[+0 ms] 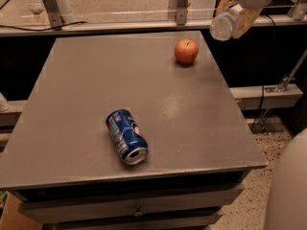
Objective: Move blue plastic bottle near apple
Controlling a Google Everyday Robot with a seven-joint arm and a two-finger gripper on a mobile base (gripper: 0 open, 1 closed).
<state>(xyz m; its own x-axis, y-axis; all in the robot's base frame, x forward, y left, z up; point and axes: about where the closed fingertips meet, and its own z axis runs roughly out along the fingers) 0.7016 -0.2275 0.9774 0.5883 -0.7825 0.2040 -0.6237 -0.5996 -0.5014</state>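
End effector (237,14), upper right of frame: clamped on blue plastic bottle (222,27). Bottle held in air, tilted, beyond upper-right corner of desk (72,104). Apple (186,51): on desk, upper right of centre, near bottle, lower left of it in frame. Blue soda can (126,136): on its side, lower centre, well apart from apple; no role in task. Height probably kept to clear desk edge before set-down beside apple; placement not yet done.

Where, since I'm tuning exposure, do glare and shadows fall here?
Camera view: soft glare on the table between soda can and apple; small shadow under the apple; the gripper, upper right, holds the blue plastic bottle against a dark background.
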